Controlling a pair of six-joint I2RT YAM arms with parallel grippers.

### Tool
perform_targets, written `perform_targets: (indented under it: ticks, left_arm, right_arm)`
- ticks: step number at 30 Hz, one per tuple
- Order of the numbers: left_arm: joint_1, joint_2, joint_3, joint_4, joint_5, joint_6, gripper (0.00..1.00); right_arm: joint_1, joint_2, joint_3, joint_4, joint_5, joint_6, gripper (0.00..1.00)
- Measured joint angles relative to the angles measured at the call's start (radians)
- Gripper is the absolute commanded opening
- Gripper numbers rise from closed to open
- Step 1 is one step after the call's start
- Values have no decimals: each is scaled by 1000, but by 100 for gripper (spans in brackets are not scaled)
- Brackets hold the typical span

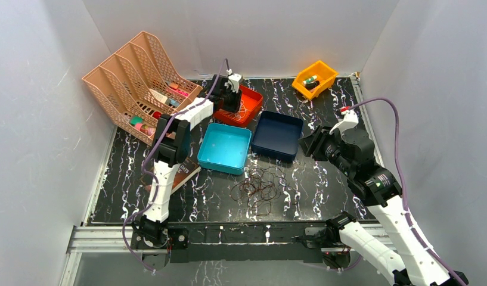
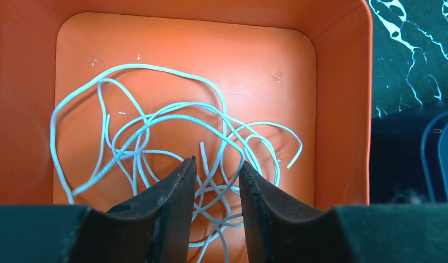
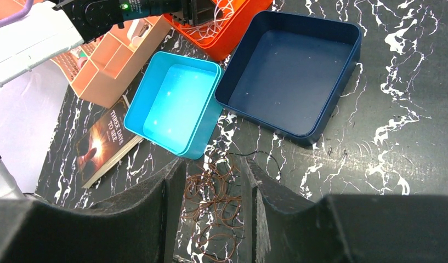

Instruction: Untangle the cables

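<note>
left gripper point(image 2: 217, 165) jaws narrowly parted, clamping nothing. the white cable point(image 2: 135, 65) lies loose just below and ahead of its tips, on the floor of the orange tray point(image 2: 342, 109). right gripper point(image 3: 213, 163) is likewise part open and empty, held high beside the navy tray, away from the reddish-brown cable point(image 3: 210, 192), which sits on the table off to the left of its tips. a thin black cable point(image 3: 264, 154) seems mixed in at the heap's right edge. teal tray point(image 3: 175, 107) and navy tray point(image 3: 290, 71) sit ahead of the right gripper, both bare. step looks like white sorted, brown/black heap left. next move likely needs the right gripper to drop and pinch one brown loop only. book point(image 3: 103, 139) cover reads "three days to see"; no other legible writing.
</note>
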Motion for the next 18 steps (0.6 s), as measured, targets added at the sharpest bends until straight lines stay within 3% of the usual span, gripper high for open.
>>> perform_targets:
  ticks: [9,18]
  left_arm:
    - [0,-10,14,-21,0,3,50]
    - [1,-108,128,-131,-38,29,65]
  right_arm:
    - [0,0,0,-5,0,12,50]
    - [0,0,0,-5,-8,19,50]
